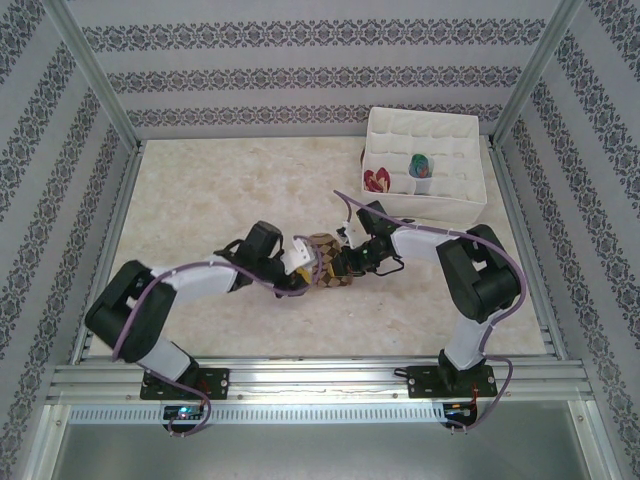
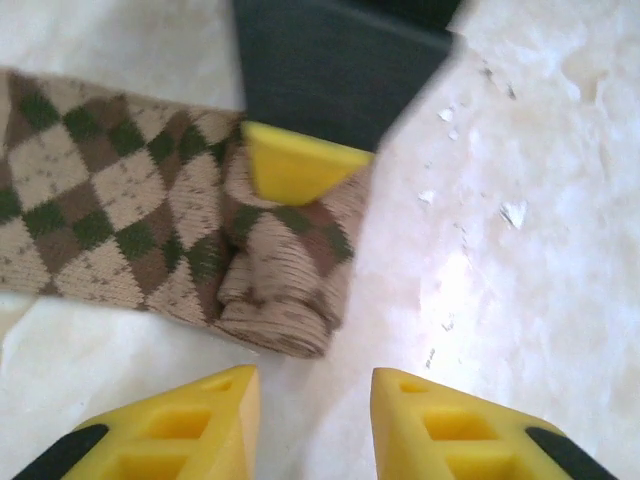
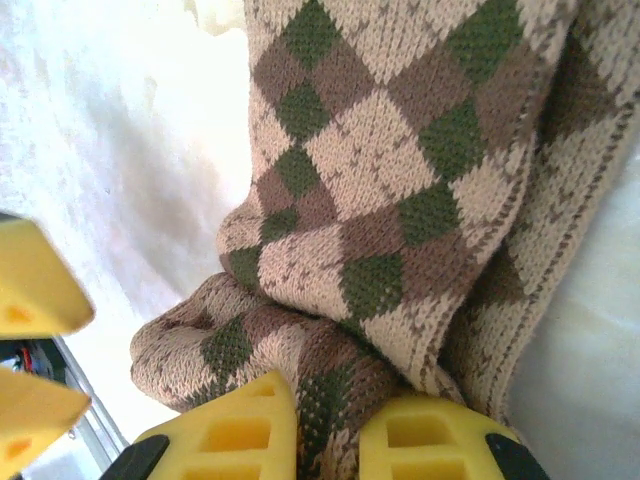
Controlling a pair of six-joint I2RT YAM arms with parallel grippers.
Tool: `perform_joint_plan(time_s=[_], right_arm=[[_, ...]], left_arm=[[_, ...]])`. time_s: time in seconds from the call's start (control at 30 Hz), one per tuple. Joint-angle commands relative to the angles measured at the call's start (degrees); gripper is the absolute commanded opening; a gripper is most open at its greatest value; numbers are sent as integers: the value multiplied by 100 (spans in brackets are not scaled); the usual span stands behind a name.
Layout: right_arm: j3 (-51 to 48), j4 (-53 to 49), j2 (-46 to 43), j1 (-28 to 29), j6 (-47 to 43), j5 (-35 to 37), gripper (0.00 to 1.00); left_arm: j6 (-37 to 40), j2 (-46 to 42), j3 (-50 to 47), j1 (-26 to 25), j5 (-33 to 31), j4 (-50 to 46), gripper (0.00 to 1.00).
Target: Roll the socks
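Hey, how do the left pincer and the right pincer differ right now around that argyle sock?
The left pincer stands open and empty; the right pincer is shut on the argyle sock. The left one hangs just off the sock's rolled end, over bare table; the right one grips the fabric at that roll. Both are yellow at the tips.

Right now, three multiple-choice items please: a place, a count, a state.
1. The argyle sock lies: A far left corner; B between left tool and right tool; C near rail.
2. Rolled socks in the white box: A none; B four; C two.
3. The right tool is: A shut on the sock; B open over bare table; C inside the box.
Key: 1 B, it lies between them; 2 C, one red roll, one striped roll; 3 A, its fingers pinch the fabric.
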Motion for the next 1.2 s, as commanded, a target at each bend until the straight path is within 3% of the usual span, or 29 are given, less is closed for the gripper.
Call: perform_joint_plan(time_s=[0.0, 0.17, 0.47, 0.53, 0.6, 0.77, 0.87, 1.0, 1.17], right_arm=[[-183, -563, 508, -51, 75, 781, 9], [-105, -662, 563, -51, 78, 706, 9], [-82, -787, 650, -52, 76, 511, 9], [-69, -814, 655, -55, 88, 450, 9], [-69, -806, 658, -51, 116, 373, 10], [-58, -746, 612, -50, 159, 296, 15], [-44, -757, 535, -77, 139, 288, 23], [-58, -728, 326, -116, 105, 327, 42], [-95, -670, -37, -190, 85, 469, 53]], left_arm=[[1085, -359, -556, -538, -1159, 1487, 42], [1911, -182, -553, -1172, -2223, 1747, 43], [2505, 878, -82, -1491, -3245, 1809, 43], [2593, 1185, 12, -1589, -3616, 1839, 39], [2660, 1372, 65, -1650, -3739, 1827, 29], [2454, 1414, 369, -1693, -3615, 1124, 1], [2154, 1364, 596, -1655, -3250, 553, 0], [1491, 1337, 915, -1507, -2524, -250, 0], [871, 1361, 1114, -1229, -1698, -852, 0]])
